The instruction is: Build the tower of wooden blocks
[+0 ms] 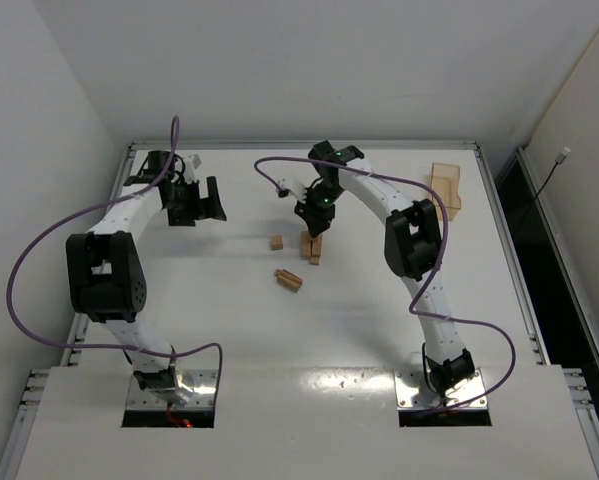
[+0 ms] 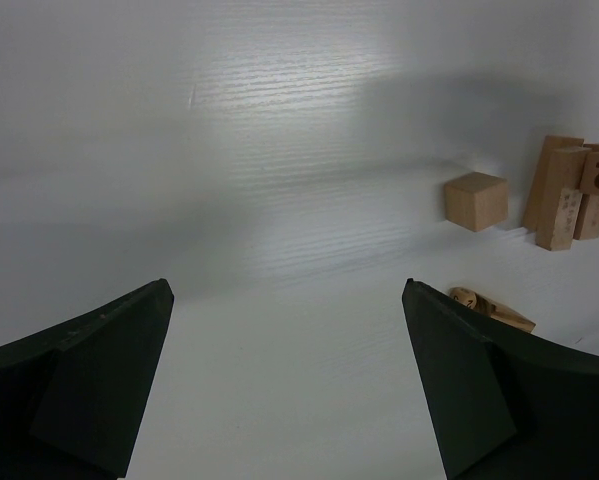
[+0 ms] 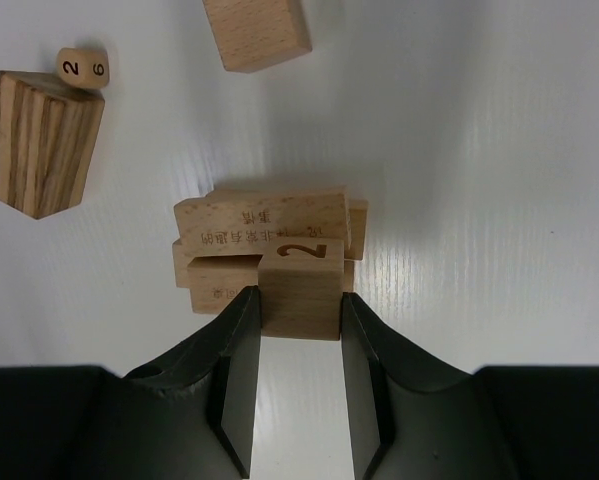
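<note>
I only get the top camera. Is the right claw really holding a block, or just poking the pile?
Observer: Holding. The right wrist camera shows the right gripper pinching a numbered block, marked 2, that touches the tower.
Operator: What's the loose brown bit closer to the arms?
Observer: A striped block, darker than the others, with a tiny die beside it showing 2 and 6.

A white table (image 1: pixel 379 330) stands between plain white walls (image 1: pixel 39 120), evenly lit.
</note>
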You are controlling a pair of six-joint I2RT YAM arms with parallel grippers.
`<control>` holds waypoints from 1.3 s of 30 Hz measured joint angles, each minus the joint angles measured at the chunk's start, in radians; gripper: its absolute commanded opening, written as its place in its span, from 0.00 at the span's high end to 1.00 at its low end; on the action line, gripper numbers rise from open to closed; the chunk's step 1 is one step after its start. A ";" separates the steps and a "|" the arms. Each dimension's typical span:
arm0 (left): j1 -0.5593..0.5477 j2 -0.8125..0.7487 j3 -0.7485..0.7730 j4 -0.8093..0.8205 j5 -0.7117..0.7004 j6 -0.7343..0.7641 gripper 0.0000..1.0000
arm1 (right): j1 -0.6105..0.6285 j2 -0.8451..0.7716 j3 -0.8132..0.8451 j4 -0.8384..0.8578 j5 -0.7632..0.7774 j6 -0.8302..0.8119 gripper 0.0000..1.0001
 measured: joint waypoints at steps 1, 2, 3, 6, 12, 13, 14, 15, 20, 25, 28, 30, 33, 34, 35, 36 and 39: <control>0.000 0.000 0.000 0.000 0.000 0.000 0.01 | 0.000 0.000 0.000 0.000 0.000 0.002 0.73; 0.000 0.000 0.000 0.000 0.000 0.000 0.01 | 0.000 0.000 0.000 0.001 0.000 0.003 0.69; 0.000 0.000 0.000 0.000 0.000 0.000 0.01 | 0.000 0.000 0.000 0.001 0.000 0.004 0.65; 0.000 0.000 0.000 0.000 0.000 0.000 0.01 | 0.000 0.001 0.000 0.007 0.002 0.009 0.53; 0.000 0.006 0.000 0.000 0.000 0.000 0.01 | -0.001 0.003 0.000 0.029 -0.001 0.025 0.41; 0.000 0.007 0.000 0.000 0.000 0.000 0.01 | -0.001 0.003 0.000 0.030 -0.002 0.028 0.39; 0.000 0.008 0.000 0.000 0.000 0.000 0.01 | -0.001 0.001 0.000 0.032 -0.005 0.031 0.38; 0.000 0.008 0.000 0.000 0.000 0.000 0.01 | -0.001 -0.001 -0.001 0.034 -0.008 0.035 0.38; 0.000 0.009 0.000 0.000 0.000 0.000 0.01 | -0.001 -0.049 -0.001 0.034 -0.041 0.053 0.38; 0.000 0.009 0.000 0.000 0.000 0.000 0.01 | 0.013 -0.150 0.035 0.023 -0.095 0.052 0.43; 0.000 0.009 0.000 0.000 0.000 0.000 0.01 | 0.055 -0.185 0.073 0.014 -0.105 0.024 0.45; 0.000 0.009 0.000 0.000 0.000 0.000 0.01 | 0.097 -0.187 0.082 0.011 -0.102 0.008 0.47; 0.011 0.009 0.000 0.000 0.003 0.000 0.01 | 0.170 -0.162 0.082 0.001 -0.077 -0.009 0.50; 0.016 0.009 0.000 0.000 0.006 0.000 0.01 | 0.190 -0.148 0.082 0.000 -0.070 -0.014 0.50; 0.025 0.009 0.000 0.000 0.008 0.000 0.01 | 0.208 -0.132 0.082 0.000 -0.061 -0.016 0.51; 0.038 0.009 0.000 0.000 0.013 0.000 0.01 | 0.221 -0.111 0.082 0.000 -0.053 -0.018 0.51; 0.072 0.010 0.001 0.000 0.026 0.000 0.01 | 0.229 -0.048 0.086 -0.001 -0.026 -0.016 0.51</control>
